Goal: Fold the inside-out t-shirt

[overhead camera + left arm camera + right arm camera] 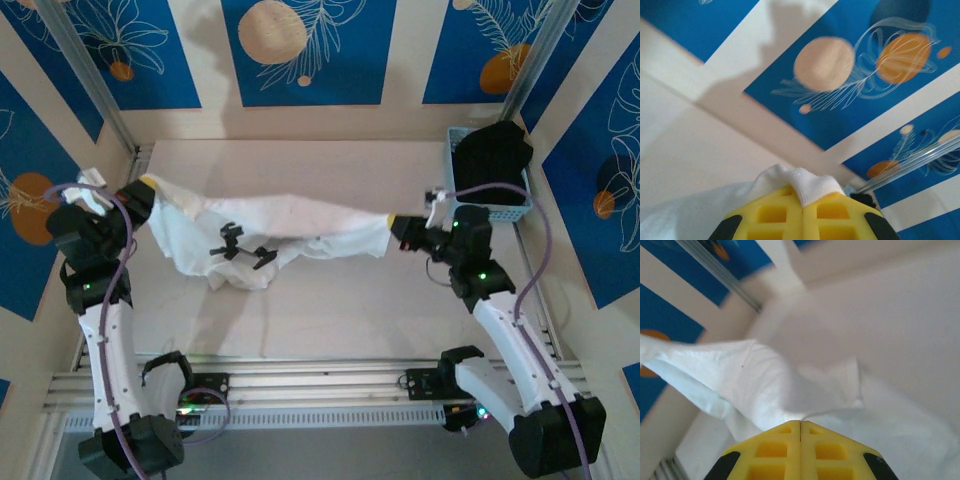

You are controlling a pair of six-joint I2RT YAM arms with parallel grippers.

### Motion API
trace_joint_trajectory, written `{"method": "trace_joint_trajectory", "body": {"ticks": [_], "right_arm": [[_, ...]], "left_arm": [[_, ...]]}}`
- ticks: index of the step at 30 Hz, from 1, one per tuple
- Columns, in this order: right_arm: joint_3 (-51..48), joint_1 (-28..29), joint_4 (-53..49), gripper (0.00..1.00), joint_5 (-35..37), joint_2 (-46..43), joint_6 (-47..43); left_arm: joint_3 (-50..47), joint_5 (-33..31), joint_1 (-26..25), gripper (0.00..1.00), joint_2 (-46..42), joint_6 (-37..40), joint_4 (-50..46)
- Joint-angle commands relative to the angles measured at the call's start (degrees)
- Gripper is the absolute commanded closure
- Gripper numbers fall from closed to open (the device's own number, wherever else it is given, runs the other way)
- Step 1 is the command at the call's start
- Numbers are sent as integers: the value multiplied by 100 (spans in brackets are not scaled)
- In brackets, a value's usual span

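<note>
The inside-out t-shirt point(270, 232), white and wrinkled, hangs stretched between both arms above the table, with its lower part sagging onto the surface at the left. My left gripper point(148, 188) is shut on its left end; a ribbed white hem point(812, 189) folds over the yellow fingertips point(785, 210). My right gripper point(397, 226) is shut on the right end, where the cloth point(755, 385) runs out from between the closed yellow fingertips point(820, 440).
A light blue basket point(488, 175) holding a black garment point(492, 152) stands at the back right corner. A black print shows on the t-shirt left of the table's middle. Metal frame posts rise at both back corners.
</note>
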Motion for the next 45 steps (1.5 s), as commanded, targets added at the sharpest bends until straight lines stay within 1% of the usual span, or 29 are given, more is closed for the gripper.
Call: {"method": "trace_joint_trajectory", "body": {"ticks": [1, 3, 5, 8, 12, 14, 17, 20, 22, 25, 28, 31, 34, 37, 39, 41, 44, 45], "right_arm": [[-616, 217, -260, 100, -172, -12, 413], [-963, 503, -185, 100, -124, 45, 672], [-1147, 847, -271, 100, 136, 133, 846], [-1171, 1273, -705, 100, 610, 305, 962], [-1249, 1640, -1140, 99, 964, 549, 1349], [-1202, 1666, -1395, 92, 1122, 644, 1369], [-1018, 1610, -1729, 77, 1453, 630, 1265], [-795, 1534, -1830, 65, 1672, 600, 1117], [-706, 1472, -1731, 61, 1681, 686, 1012], [-493, 1298, -1532, 58, 1410, 1159, 837], [-210, 1024, -1365, 58, 1223, 1762, 625], [-16, 820, -988, 57, 816, 2330, 540], [262, 846, -821, 59, 479, 2978, 495], [443, 1000, -709, 63, 318, 3445, 492], [505, 1112, -688, 67, 307, 3639, 485], [532, 1169, -691, 75, 329, 3733, 495], [509, 1191, -690, 87, 381, 3652, 479], [495, 1198, -690, 89, 389, 3567, 469]], "left_arm": [[-383, 137, -133, 100, -70, 372, -280], [-560, 130, -214, 100, -66, 412, -306], [-678, 105, -300, 100, -73, 521, -395], [-772, -6, -471, 100, -95, 831, -716], [-921, -150, -596, 100, -150, 1078, -934], [-1010, -162, -607, 100, -142, 1116, -914], [-1088, -217, -606, 100, -134, 1212, -920], [-1098, -253, -613, 100, -125, 1293, -924], [-1106, -242, -616, 100, -125, 1310, -898], [-1133, -204, -609, 100, -108, 1273, -814], [-1144, -157, -611, 100, -90, 1246, -759], [-1159, -120, -616, 100, -74, 1224, -701], [-1185, -91, -611, 100, -65, 1198, -650], [-1194, -71, -610, 100, -50, 1186, -630], [-1186, -62, -609, 100, -46, 1198, -630], [-1186, -60, -616, 100, -35, 1198, -631], [-1177, -58, -609, 100, -36, 1197, -629], [-1177, -57, -616, 100, -38, 1198, -618]]}}
